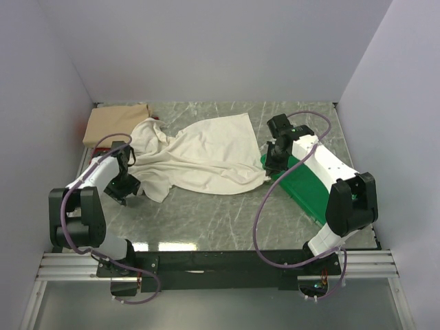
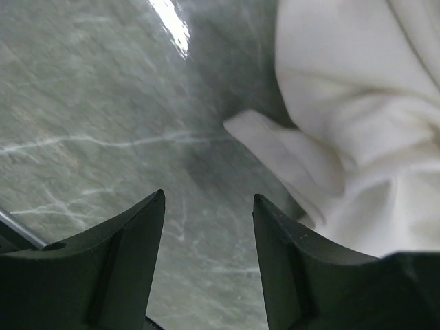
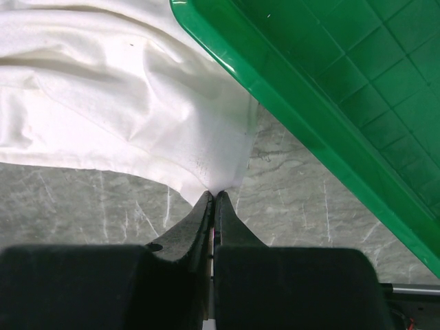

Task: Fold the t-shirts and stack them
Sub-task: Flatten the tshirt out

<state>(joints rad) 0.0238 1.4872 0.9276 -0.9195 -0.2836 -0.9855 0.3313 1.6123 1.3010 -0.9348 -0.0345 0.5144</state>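
Fabric of the cream t-shirt (image 3: 103, 89) sits pinched in right gripper (image 3: 212, 195); left gripper (image 2: 207, 195) gapes wide.

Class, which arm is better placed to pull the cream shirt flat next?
Right. The right hand grips an edge of the cream shirt; the left hand is open beside it, holding nothing.
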